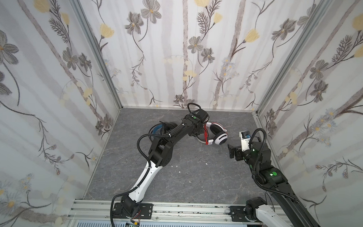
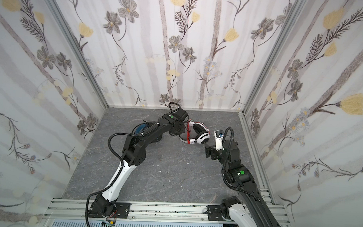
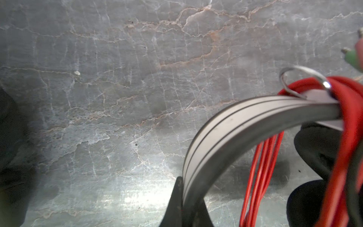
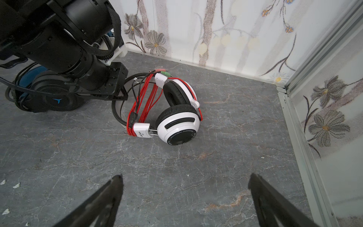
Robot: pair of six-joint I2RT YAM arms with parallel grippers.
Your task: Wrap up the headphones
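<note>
The white headphones lie on their side on the grey floor, near the back. Their red cable is wound in several loops across the headband. My left gripper is shut on the grey headband. The black headphones, blue inside the band, lie behind my left arm, partly hidden by it. My right gripper hangs open just right of the white earcups, holding nothing.
Flowered walls close the floor at the back and both sides, the right wall's metal edge close to my right gripper. A rail runs along the front. Small white scraps lie mid-floor.
</note>
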